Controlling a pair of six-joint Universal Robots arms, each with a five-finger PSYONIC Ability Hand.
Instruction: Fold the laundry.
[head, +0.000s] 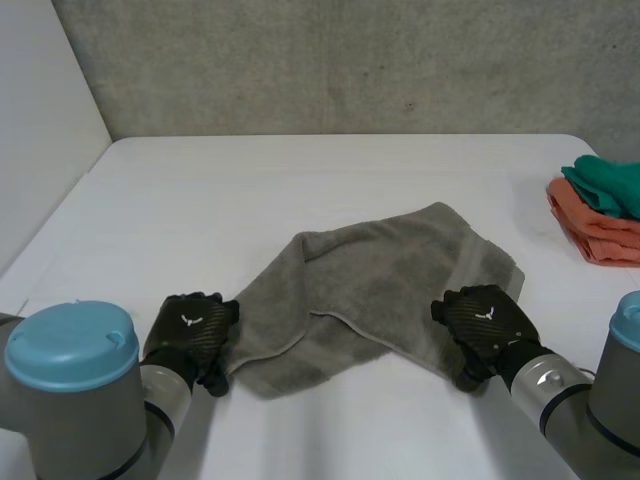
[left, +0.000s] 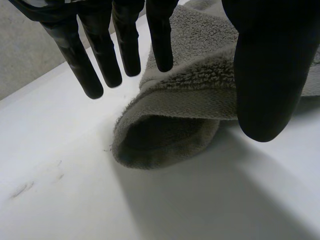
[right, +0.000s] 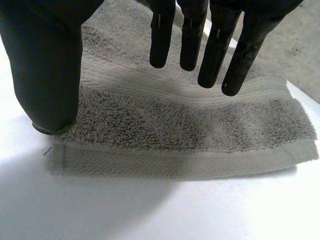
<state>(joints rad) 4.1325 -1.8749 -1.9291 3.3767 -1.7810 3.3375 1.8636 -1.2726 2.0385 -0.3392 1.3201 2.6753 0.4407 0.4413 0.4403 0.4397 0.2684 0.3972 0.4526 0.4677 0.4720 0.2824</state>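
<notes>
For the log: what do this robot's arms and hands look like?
Grey tubular arms, each with a round light-blue cap: left arm, right arm. The left hand and right hand are black with a woven sheen, a small white mark on each back, slim rod-like fingers and a thick thumb.

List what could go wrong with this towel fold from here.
1. The towel is doubled over at the left hand, whose fingers are straight; a pinch there may catch just one layer.
2. The right hand is open over a near corner; a shallow close could slip off the hem.
3. The towel lies skewed and rumpled, so a fold now would likely come out uneven.
</notes>
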